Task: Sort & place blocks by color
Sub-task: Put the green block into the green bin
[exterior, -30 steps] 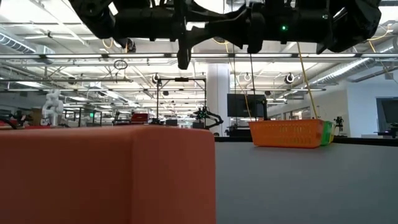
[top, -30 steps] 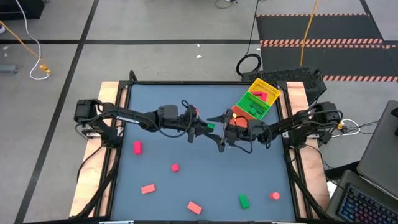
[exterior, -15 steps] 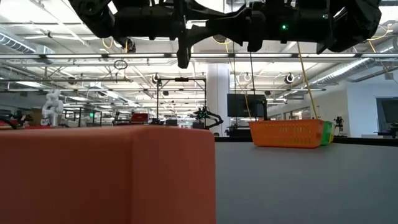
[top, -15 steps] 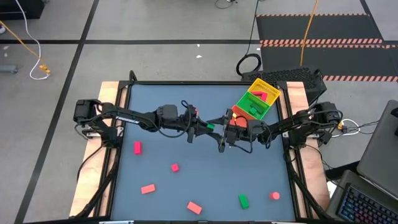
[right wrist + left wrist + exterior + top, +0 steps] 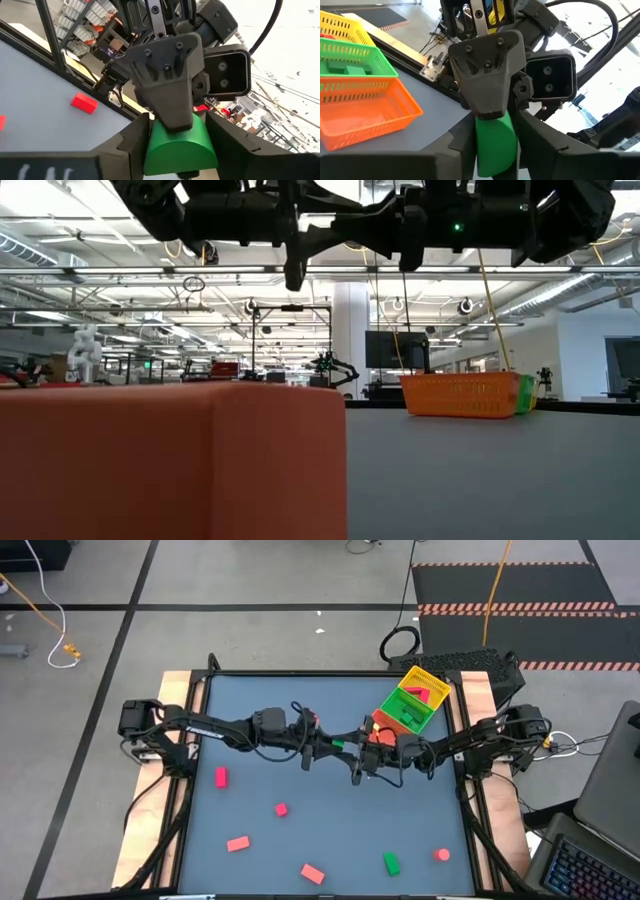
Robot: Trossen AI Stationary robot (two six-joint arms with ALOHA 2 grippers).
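Note:
A small green block (image 5: 340, 745), rounded on one side, hangs above the middle of the table between my two grippers, which meet tip to tip. My left gripper (image 5: 333, 747) reaches in from the table's left and my right gripper (image 5: 353, 748) from its right, and both are shut on the block. The left wrist view shows the block (image 5: 494, 140) between that arm's own fingers, with a right finger (image 5: 487, 75) lying over it. In the right wrist view the block (image 5: 180, 142) sits the same way. Loose red blocks (image 5: 221, 776) (image 5: 282, 809) (image 5: 238, 843) rest flat on the table. My left gripper pinches the green block's side (image 5: 479, 145) between its two fingers, coming level from the table's left. The block is lifted clear of the table. My right gripper pinches the block's side (image 5: 150, 150) between its two fingers, level from the table's right, with its jaws turned across the left gripper's. The block's rounded face (image 5: 197, 130) points toward its camera.
The yellow, green and red tray (image 5: 430, 680) stands at the far right with pieces in it. Near the front edge lie a red block (image 5: 313, 873), a green block (image 5: 391, 862) and a round red piece (image 5: 442, 855). One red block (image 5: 170, 460) fills the low view's foreground.
My right gripper's fingers, spread wide on either side of the green block a second ago, have shut on it. Both arms have stayed in place, and the block has kept its spot in the air.

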